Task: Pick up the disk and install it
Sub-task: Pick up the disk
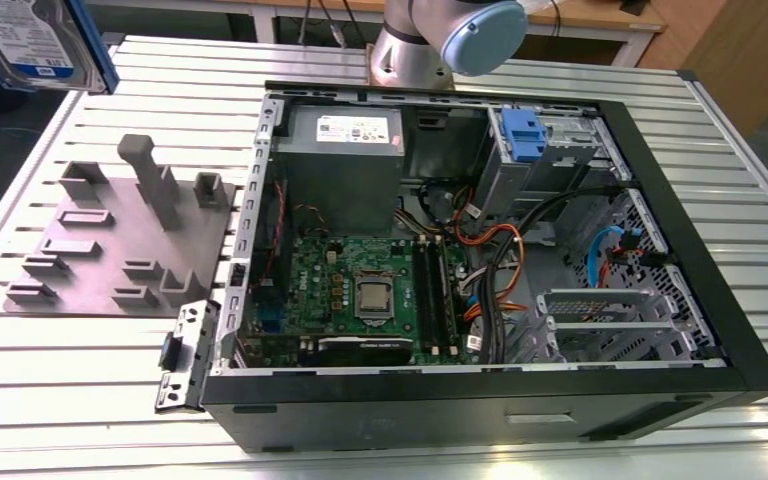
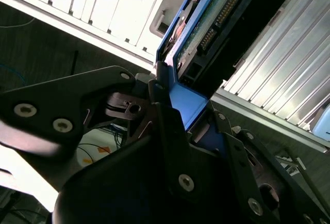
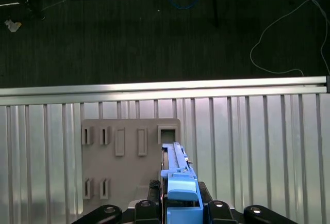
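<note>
Clearly your gripper [image 3: 180, 209] is clamped on the blue side rail [image 2: 192, 108] of the disk [image 1: 24, 40], probably stiff, weighty and shock-sensitive, so hold the rails, never the circuit board [image 2: 203, 35].

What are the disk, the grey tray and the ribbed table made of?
The disk: silvery casing, likely metal, under a paper-like label; its smooth blue rails look plastic. The grey tray: dull, uniform, with moulded pockets, probably plastic, though painted metal is possible. The table: pale, softly gleaming slats, apparently aluminium.
</note>
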`<state>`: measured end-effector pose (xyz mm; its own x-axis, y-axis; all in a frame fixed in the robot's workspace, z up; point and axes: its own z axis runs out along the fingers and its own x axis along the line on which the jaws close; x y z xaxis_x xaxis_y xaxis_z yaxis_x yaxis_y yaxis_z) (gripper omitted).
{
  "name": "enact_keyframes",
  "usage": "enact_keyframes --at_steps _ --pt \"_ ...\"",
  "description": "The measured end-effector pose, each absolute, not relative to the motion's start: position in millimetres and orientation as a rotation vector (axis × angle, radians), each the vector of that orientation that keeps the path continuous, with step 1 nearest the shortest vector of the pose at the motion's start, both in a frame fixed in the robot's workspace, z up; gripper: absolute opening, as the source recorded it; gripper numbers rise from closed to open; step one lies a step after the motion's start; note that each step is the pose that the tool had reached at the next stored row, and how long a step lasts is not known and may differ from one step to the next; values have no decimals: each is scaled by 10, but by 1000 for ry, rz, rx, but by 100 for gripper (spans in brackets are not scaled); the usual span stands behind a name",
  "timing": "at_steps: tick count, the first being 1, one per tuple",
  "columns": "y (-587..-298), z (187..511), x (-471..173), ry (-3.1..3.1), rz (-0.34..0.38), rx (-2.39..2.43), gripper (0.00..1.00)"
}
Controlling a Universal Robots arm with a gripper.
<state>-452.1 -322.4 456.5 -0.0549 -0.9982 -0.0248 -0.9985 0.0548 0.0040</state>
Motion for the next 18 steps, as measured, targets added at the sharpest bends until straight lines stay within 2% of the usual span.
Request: enact_keyframes --at_steps 18 --pt "-3224 4706 -4521 2270 31 -2149 36"
